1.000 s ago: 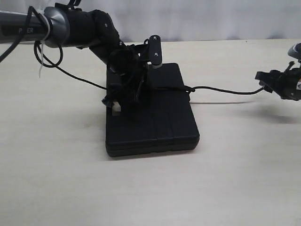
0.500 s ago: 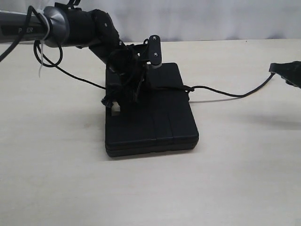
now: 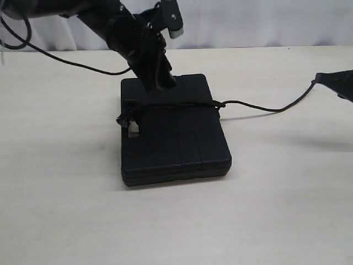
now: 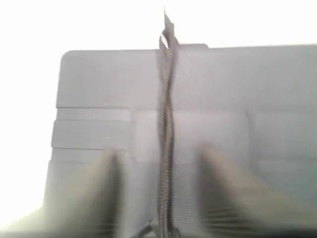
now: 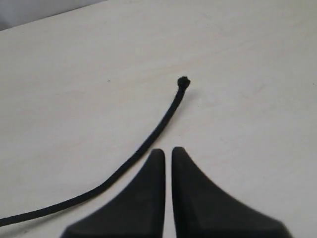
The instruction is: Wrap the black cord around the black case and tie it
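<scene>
The black case (image 3: 182, 138) lies flat in the middle of the table. The black cord (image 3: 182, 104) runs across its top, with a knot (image 3: 221, 104) at its right edge. A loose tail (image 3: 276, 109) trails right across the table. My left gripper (image 3: 160, 83) hangs well above the case's far part. In the blurred left wrist view it is open (image 4: 158, 153), its fingers (image 4: 106, 188) standing either side of the cord (image 4: 167, 148) without touching it. My right gripper (image 5: 167, 151) is shut on nothing, and the cord's tail (image 5: 148, 141) and tip (image 5: 183, 81) lie beside it.
A thick robot cable (image 3: 71, 63) trails from the left arm over the table's far left. A small white spot (image 3: 133, 128) shows at the case's left edge. The right gripper (image 3: 336, 84) is at the exterior view's right border.
The left arm has lifted off the case and drawn up and back. The right gripper has risen and shut; the tail now lies slack.
</scene>
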Controlling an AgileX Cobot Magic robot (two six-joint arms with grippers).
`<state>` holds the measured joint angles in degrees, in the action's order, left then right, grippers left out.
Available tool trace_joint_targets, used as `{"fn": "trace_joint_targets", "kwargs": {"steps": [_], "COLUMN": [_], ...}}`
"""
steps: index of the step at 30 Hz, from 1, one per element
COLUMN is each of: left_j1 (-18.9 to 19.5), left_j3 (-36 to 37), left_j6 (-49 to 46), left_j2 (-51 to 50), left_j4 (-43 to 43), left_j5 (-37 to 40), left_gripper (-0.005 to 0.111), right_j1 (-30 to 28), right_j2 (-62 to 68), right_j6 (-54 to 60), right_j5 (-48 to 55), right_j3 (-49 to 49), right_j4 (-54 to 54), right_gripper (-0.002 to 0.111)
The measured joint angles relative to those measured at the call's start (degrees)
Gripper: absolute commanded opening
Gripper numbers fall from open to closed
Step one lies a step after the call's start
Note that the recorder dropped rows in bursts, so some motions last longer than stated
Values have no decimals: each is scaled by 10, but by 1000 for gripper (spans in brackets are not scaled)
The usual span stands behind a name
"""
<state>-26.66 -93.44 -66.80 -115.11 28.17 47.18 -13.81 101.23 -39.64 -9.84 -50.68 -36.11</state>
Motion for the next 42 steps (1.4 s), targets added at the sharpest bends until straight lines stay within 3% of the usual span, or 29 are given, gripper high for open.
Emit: {"fn": "trace_joint_targets", "kwargs": {"steps": [1,6,10,18,24,29,32,37,42], "left_j1": [0,0,0,0,0,0,0,0,0], "left_j3": [0,3,32,164,253,308,334,360,367], "left_j6": [14,59,73,80,81,81,81,81,81], "left_j2": [10,52,81,200,294,353,373,381,381], "left_j4": [0,12,35,57,63,63,65,65,65], "left_j5": [0,-4,-50,-225,-312,-365,-387,-407,-411], "left_gripper": [0,0,0,0,0,0,0,0,0], "right_j1": [6,47,79,161,206,211,212,212,212], "right_j2": [-7,-69,-110,-112,-48,-17,-3,32,77], "right_j6": [0,-1,-2,-81,-114,-282,-401,-461,-467], "right_j5": [-6,-33,-35,51,7,-120,-130,-111,-171], "right_j3": [4,26,47,65,65,58,39,28,-3], "right_j4": [-6,-19,-62,-185,-250,-454,-568,-610,-612], "right_gripper": [4,4,4,4,4,4,4,4,4]}}
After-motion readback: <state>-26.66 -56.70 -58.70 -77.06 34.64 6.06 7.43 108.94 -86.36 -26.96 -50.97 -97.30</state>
